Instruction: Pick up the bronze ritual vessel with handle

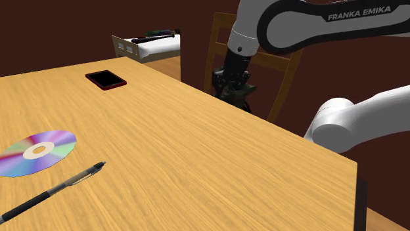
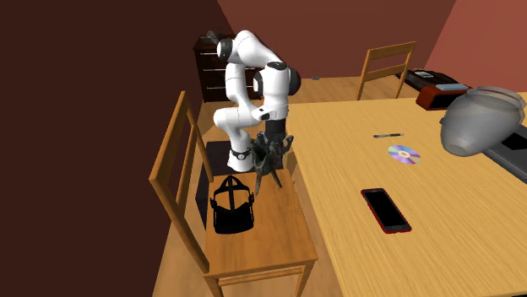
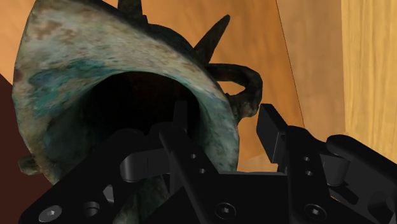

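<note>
The bronze vessel point(image 3: 127, 70) is a dark, green-patinated cup with a loop handle point(image 3: 245, 79) and pointed legs. My gripper point(image 3: 224, 114) is open around its rim: one finger sits inside the mouth and the other finger point(image 3: 272, 130) outside, next to the handle. In the shoulder view the gripper point(image 1: 234, 79) hangs just past the table's far edge, with the vessel point(image 1: 238, 96) under it. In the second exterior view the vessel point(image 2: 270, 160) stands on the wooden chair seat point(image 2: 270, 240), not yet held in the gripper point(image 2: 275, 139).
A black strapped object point(image 2: 232, 207) stands on the chair seat beside the vessel. On the wooden table point(image 1: 197, 151) lie a red-edged phone point(image 1: 105, 79), a disc point(image 1: 37, 152) and a pen point(image 1: 56, 189). The chair back point(image 1: 279, 62) rises behind the gripper. A grey pot point(image 2: 477, 118) looms at the second exterior view's right.
</note>
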Robot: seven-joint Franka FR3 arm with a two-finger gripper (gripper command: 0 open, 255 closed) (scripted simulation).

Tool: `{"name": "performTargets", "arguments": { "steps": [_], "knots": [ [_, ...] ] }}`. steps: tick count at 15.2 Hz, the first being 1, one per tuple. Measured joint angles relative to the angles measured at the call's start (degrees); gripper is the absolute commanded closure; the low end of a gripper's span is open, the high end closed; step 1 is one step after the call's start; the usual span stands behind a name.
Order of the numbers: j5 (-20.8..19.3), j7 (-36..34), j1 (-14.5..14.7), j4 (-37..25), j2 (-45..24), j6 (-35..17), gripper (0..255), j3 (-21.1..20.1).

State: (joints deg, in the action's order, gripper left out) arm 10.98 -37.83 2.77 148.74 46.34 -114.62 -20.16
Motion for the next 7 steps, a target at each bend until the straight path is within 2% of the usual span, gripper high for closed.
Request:
{"name": "performTargets", "arguments": {
  "steps": [7],
  "knots": [
    [-0.9, 0.2, -0.5, -4.8, 0.1, 4.9, 255, 1.1]
  ]
}}
